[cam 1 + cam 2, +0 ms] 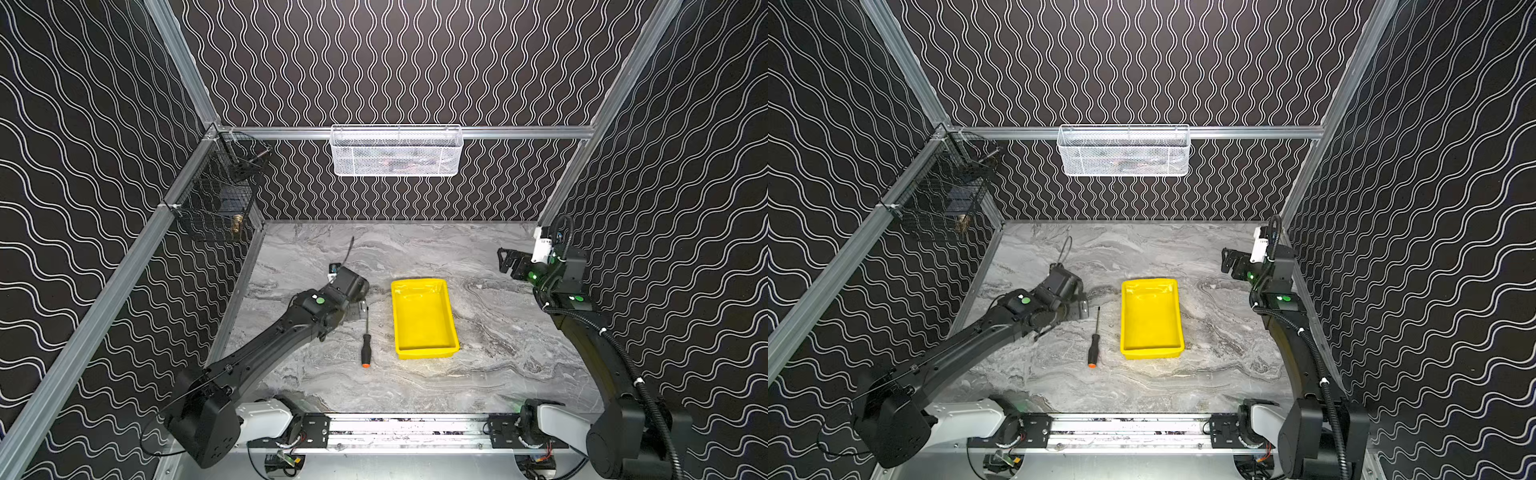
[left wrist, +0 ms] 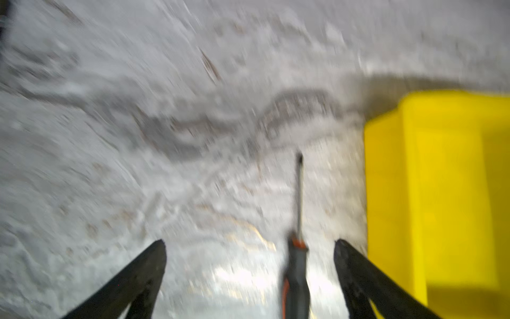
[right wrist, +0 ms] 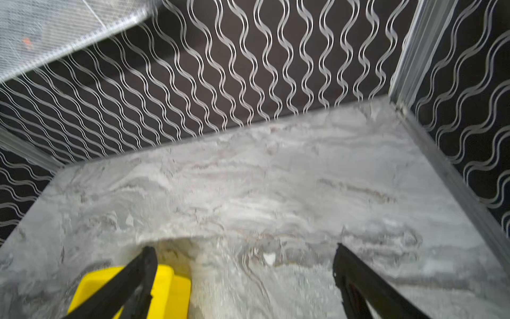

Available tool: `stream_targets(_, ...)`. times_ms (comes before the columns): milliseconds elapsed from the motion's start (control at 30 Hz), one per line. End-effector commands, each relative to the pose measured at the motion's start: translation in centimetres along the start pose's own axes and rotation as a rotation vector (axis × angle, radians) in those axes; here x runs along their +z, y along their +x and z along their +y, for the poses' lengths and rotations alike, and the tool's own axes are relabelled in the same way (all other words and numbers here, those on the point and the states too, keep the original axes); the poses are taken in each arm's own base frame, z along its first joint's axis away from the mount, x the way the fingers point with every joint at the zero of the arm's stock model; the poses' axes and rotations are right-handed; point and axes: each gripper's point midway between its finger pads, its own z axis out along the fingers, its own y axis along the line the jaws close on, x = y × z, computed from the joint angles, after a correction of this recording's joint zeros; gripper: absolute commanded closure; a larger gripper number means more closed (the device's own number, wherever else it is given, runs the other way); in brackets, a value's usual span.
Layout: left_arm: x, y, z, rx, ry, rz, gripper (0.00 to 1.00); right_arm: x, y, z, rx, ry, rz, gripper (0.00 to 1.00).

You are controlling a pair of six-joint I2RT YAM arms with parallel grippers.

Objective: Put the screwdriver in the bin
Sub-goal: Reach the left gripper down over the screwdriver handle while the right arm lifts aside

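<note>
Left wrist view: your left jaws spread, screwdriver (image 2: 295,272) ungrasped on table (image 2: 138,143); bin (image 2: 386,179) at its 3 o'clock empty; right jaws spread

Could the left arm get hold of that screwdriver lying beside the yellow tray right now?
Probably yes. The left gripper is open, close above the screwdriver, which shows between its jaws in the wrist view, not yet gripped. Nothing covers it; the yellow bin sits apart alongside.
</note>
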Motion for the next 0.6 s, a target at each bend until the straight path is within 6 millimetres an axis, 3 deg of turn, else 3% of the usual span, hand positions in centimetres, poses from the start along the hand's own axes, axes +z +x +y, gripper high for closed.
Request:
stream_targets(0, 0.0, 3.8, -1.3, -0.025, 0.028, 0.142, 0.07, 0.3, 1.1, 0.1, -0.003, -0.014, 0.041, 0.00)
stream_targets(267, 1.7, 8.8, -3.5, 0.044, 0.085, 0.280, 0.12, 1.2, 1.7, -0.2, 0.002, -0.016, 0.073, 0.01)
stream_targets(567, 3.3, 11.8, -4.1, 0.088, 0.126, 0.366, 0.21, 1.4, 2.0, -0.2, -0.001, -0.018, 0.088, 0.01)
